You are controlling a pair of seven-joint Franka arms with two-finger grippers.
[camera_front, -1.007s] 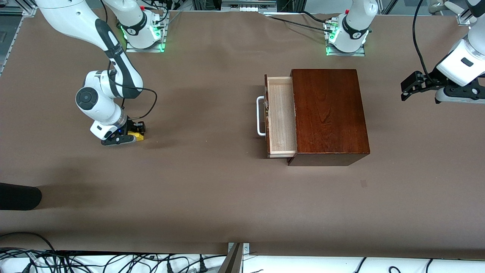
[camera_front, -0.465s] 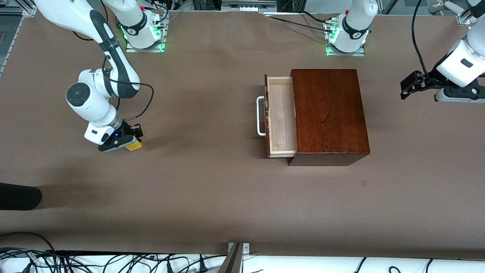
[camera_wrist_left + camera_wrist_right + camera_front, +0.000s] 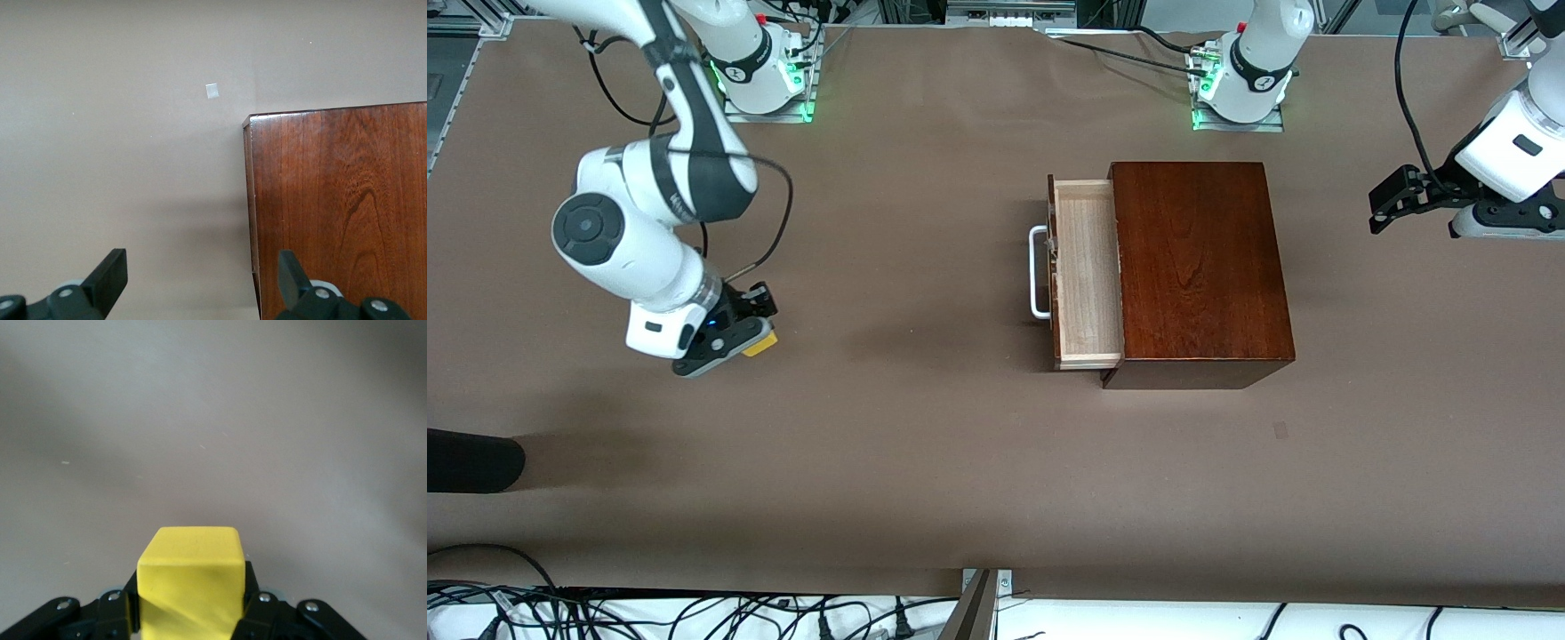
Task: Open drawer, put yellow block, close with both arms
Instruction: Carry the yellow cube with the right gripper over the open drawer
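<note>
Gripping the yellow block [image 3: 760, 346], right gripper [image 3: 749, 331] hangs over bare table [image 3: 925, 462].

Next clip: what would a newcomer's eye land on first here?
Probably the yellow block, bright against the brown table, clamped in the right hand over the right arm's end of the table. Next, the dark wooden box toward the left arm's end, its drawer pulled out with the white handle showing. The left hand waits open above the table beside the box.
</note>
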